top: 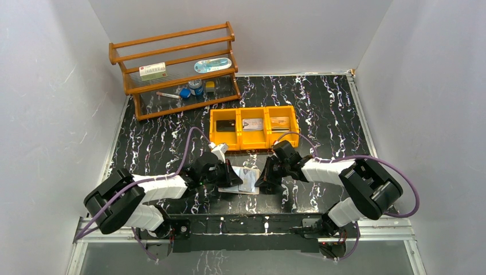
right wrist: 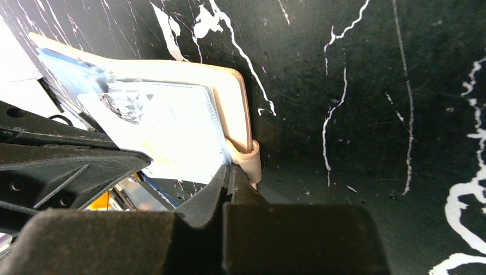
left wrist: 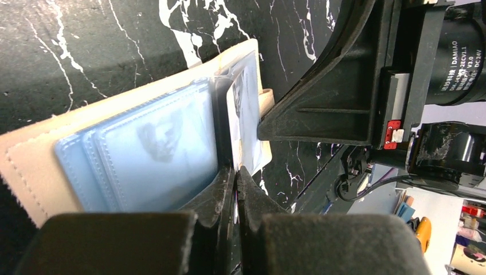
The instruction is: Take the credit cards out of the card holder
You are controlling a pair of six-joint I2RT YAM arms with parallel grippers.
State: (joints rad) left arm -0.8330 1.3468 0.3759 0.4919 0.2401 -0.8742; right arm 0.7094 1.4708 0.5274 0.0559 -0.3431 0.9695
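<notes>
The card holder [top: 247, 179] lies open on the black marbled table between my two grippers, tan cover [right wrist: 232, 94] down, with a pale blue pocket panel [left wrist: 149, 143] facing up. A pale, thin credit card [left wrist: 245, 109] stands out of the pocket by the crease. My left gripper [left wrist: 236, 172] is shut on this card's lower edge. My right gripper [right wrist: 229, 173] is shut on the holder's right edge, beside its tan loop [right wrist: 250, 160]. The right gripper's finger [left wrist: 321, 109] shows just past the card. Dark [top: 224, 125], silvery [top: 253, 124] and tan [top: 279, 122] cards lie in the bin.
The yellow three-compartment bin [top: 253, 143] stands just behind the holder. A wooden rack [top: 175, 69] with small boxes and jars stands at the back left. White walls close both sides.
</notes>
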